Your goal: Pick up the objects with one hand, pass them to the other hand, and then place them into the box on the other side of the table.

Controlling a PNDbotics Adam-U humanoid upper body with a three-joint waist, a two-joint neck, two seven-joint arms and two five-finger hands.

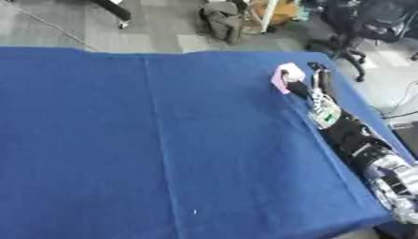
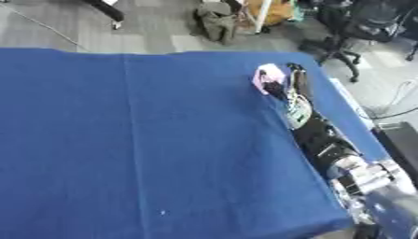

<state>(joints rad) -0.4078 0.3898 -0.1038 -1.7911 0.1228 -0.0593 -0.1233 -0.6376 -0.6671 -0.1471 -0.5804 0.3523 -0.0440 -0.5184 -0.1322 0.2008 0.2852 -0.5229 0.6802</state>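
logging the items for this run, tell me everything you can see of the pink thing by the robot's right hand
The pink object is small, pale pink with a lighter, whitish area, and looks soft or thin; what it is cannot be told. It lies on the blue tablecloth near the far right corner of the table. The right hand reaches out to it, its dark fingers lying against the near right edge of the object and partly covering it. The fingers are open and do not grip it. Nothing else touches it.

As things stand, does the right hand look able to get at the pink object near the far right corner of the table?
Probably yes. The right hand is stretched across the blue table and already lies against the pink object, with nothing else between them. Its fingers have not closed on it.
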